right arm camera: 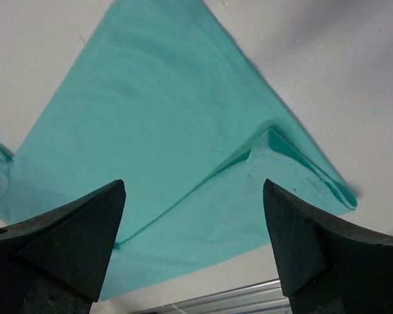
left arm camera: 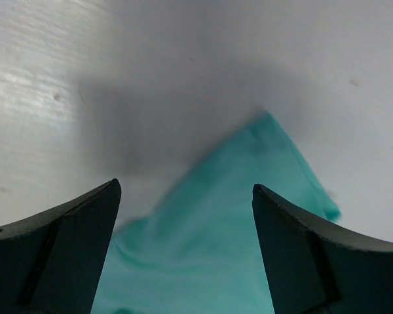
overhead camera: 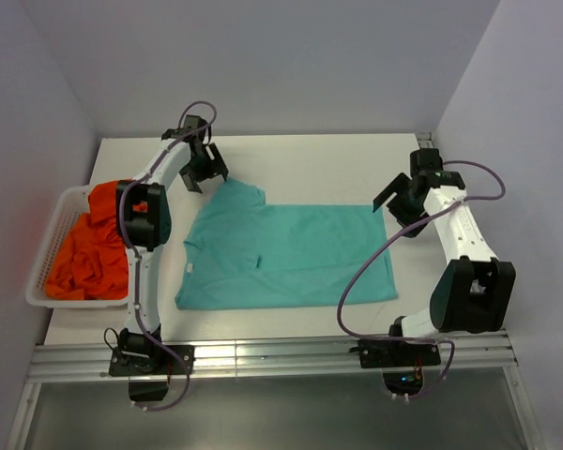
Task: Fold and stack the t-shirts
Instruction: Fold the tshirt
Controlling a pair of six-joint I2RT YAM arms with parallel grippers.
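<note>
I judge the step to be mid-fold on the teal t-shirt (overhead camera: 291, 253), which lies flat on the table (overhead camera: 310, 155) with one fold apparently laid. The left gripper (overhead camera: 205, 173) hangs over the far sleeve and the right gripper (overhead camera: 391, 199) over the far hem corner. Both jaws stand wide and hold nothing. My next move calls for gripping new edges for a second fold. Only the right wrist view shows the doubled layers at that corner. Only the overhead view shows the orange t-shirts (overhead camera: 89, 248) heaped in the basket (overhead camera: 39, 272).
</note>
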